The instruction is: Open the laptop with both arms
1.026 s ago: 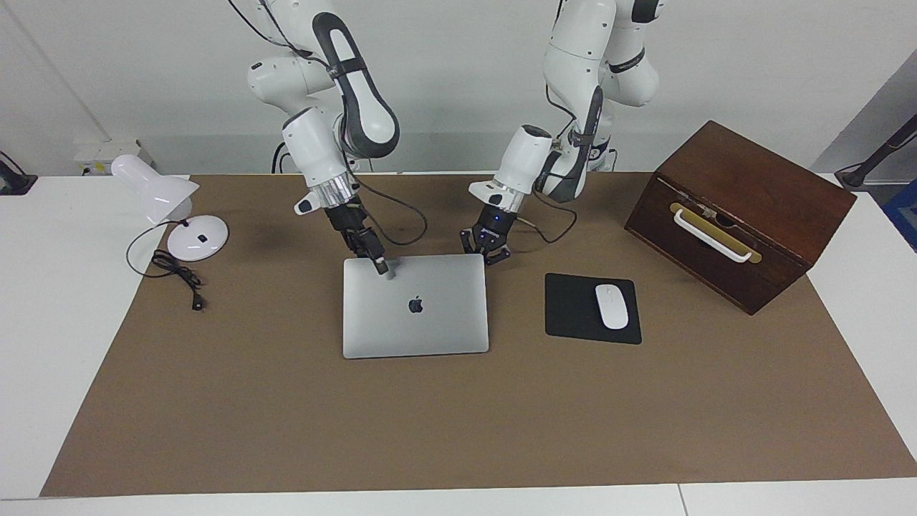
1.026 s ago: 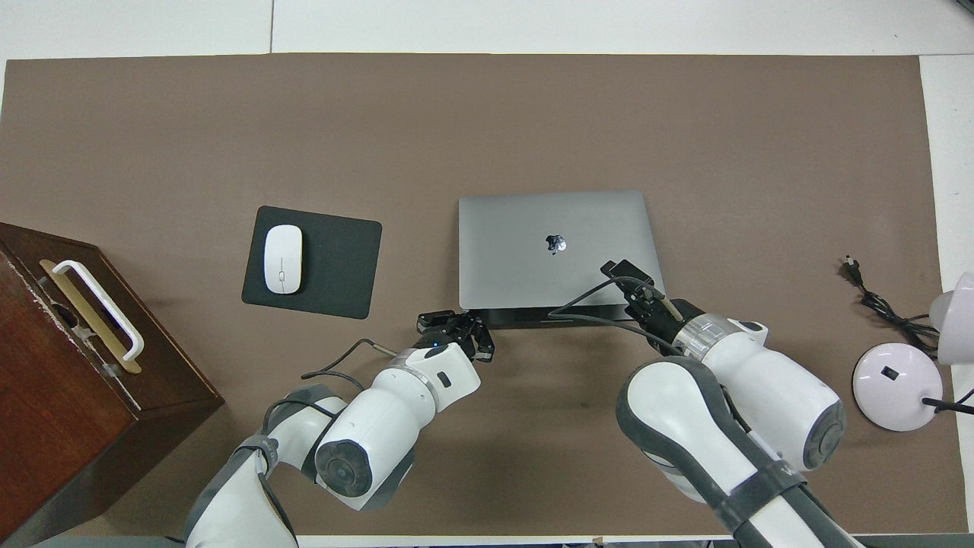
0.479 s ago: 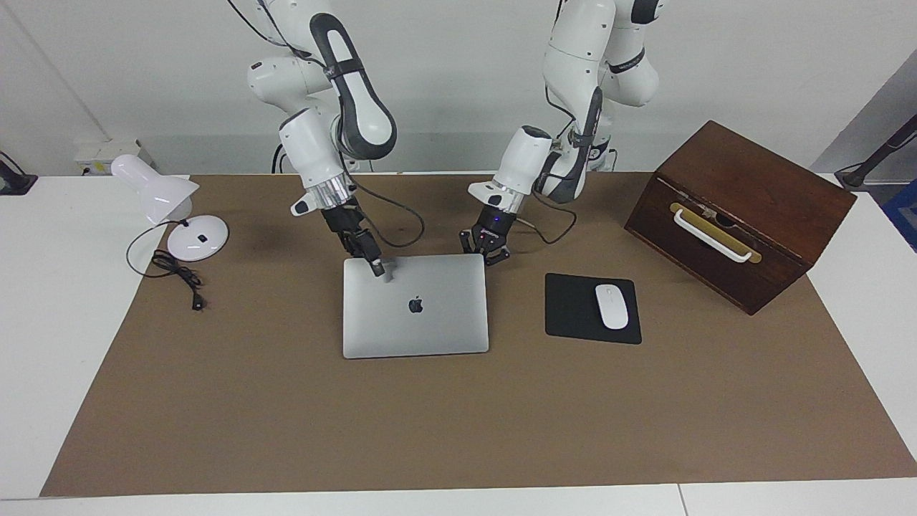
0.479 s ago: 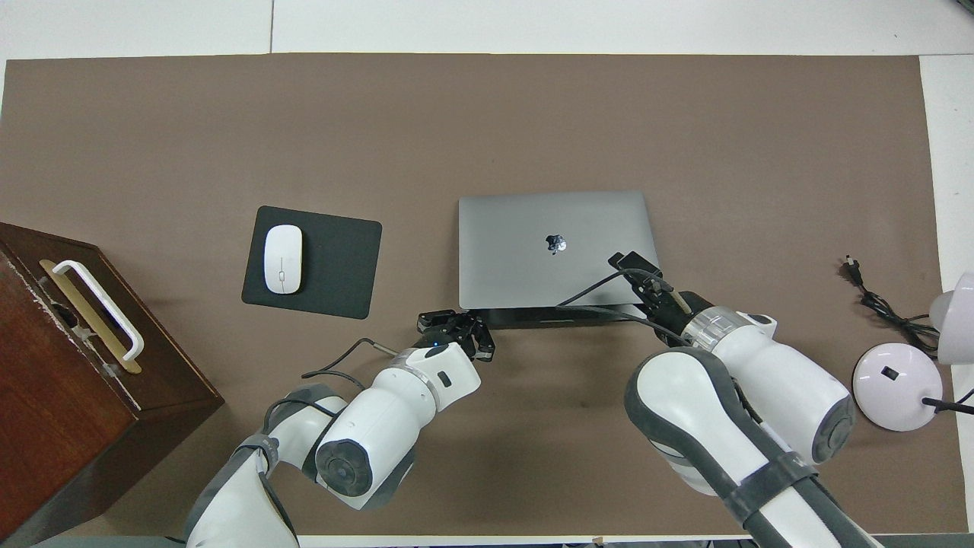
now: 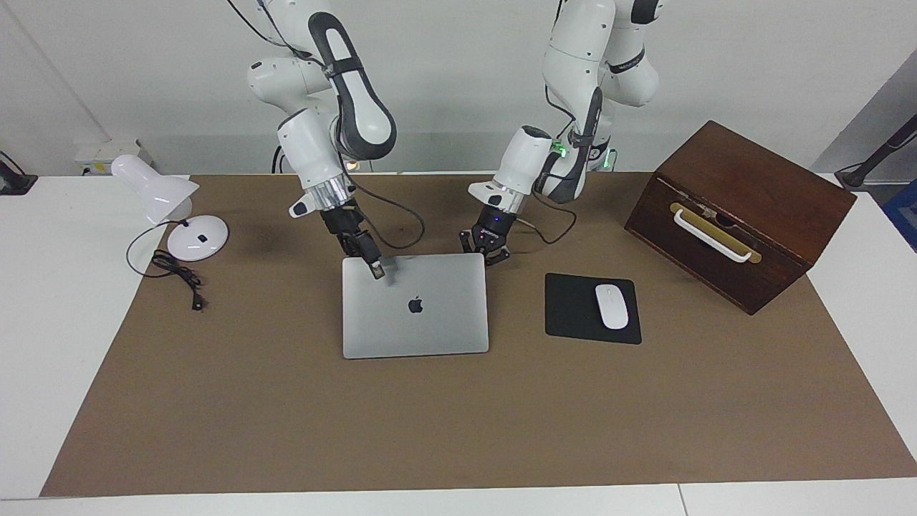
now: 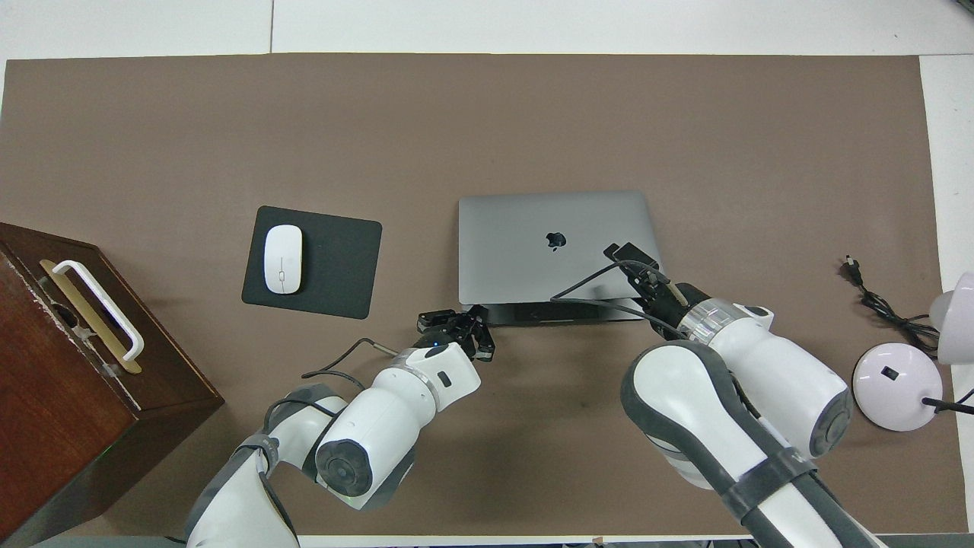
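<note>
In the facing view, the left claw (image 5: 489, 252), closed tight and holding nothing, sits low at the laptop's (image 5: 430, 322) robot-side corner, just above mid-frame. The right claw (image 5: 377, 269) hovers above the lid near the other robot-side corner; I cannot tell whether it is wide or narrow. The laptop lies mid-frame on the brown-covered counter (image 5: 286, 416), logo up, beside a black mousepad (image 5: 573, 308).

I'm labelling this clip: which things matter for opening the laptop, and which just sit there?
Job: laptop; left gripper; right gripper.
Lying about: mousepad; white mouse; wooden box; desk lamp.
</note>
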Available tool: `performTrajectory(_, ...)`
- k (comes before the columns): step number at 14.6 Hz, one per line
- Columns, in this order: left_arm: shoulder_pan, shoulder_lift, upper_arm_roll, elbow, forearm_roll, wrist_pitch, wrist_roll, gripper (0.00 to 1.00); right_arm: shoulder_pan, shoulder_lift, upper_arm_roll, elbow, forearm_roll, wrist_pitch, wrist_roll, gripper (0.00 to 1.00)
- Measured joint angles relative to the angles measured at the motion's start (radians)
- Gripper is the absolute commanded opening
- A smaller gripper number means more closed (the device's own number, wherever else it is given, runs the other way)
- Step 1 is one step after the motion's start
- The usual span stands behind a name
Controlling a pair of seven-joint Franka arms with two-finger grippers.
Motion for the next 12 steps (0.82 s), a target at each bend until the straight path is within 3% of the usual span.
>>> performTrajectory(12, 0.000, 0.001, 0.000, 0.000, 0.000, 0.002, 0.000, 0.00, -0.002, 0.001, -0.002, 0.088, 0.000, 0.000, 0.000, 1.00)
